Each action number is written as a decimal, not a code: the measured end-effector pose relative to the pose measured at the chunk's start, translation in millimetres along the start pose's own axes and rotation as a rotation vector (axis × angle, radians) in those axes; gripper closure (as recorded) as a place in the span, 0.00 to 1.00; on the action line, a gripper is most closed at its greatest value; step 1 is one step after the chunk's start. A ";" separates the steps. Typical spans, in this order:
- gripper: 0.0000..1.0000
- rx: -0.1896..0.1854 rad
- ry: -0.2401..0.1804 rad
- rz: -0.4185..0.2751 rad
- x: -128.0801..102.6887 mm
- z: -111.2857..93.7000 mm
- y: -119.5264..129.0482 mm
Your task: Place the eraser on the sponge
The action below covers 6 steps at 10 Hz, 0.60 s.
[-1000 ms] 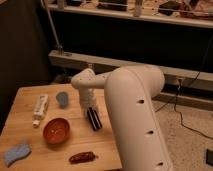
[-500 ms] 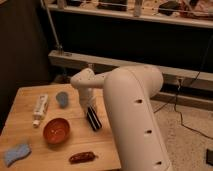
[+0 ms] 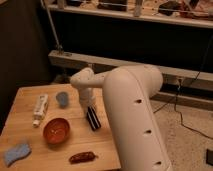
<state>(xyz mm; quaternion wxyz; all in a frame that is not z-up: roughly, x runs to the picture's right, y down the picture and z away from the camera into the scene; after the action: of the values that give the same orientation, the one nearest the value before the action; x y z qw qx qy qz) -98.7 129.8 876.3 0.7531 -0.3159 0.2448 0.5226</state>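
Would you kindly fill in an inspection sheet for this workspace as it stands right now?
Surface: wooden table, several things spread across it.
Job's things: eraser tilted right of the table's middle, directly under the tool; sponge lies flat at the front left corner, well apart from the eraser, nothing on it.
Clutter: red bowl; white tube; grey-blue rounded thing; reddish-brown sausage-shaped thing.
Grippers: tool points down at the eraser's upper end; whether it grips cannot be told.
Cables: black cable across the floor on the right.
Surroundings: metal rail and dark shelving behind; speckled floor.
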 end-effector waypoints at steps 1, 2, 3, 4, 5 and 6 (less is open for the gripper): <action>0.64 -0.004 -0.019 0.008 -1.2 -8.8 -1.5; 0.64 -0.010 -0.047 0.021 -1.4 -22.7 -4.4; 0.64 -0.012 -0.067 0.027 -1.0 -31.3 -6.2; 0.64 -0.010 -0.087 0.031 1.1 -42.1 -8.0; 0.64 -0.005 -0.112 0.030 3.9 -56.5 -8.9; 0.64 0.005 -0.132 0.026 6.8 -69.9 -9.3</action>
<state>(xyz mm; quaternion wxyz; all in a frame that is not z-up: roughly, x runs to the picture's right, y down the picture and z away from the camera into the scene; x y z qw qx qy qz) -90.4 80.6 825.9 0.7615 -0.2755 0.1999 0.5516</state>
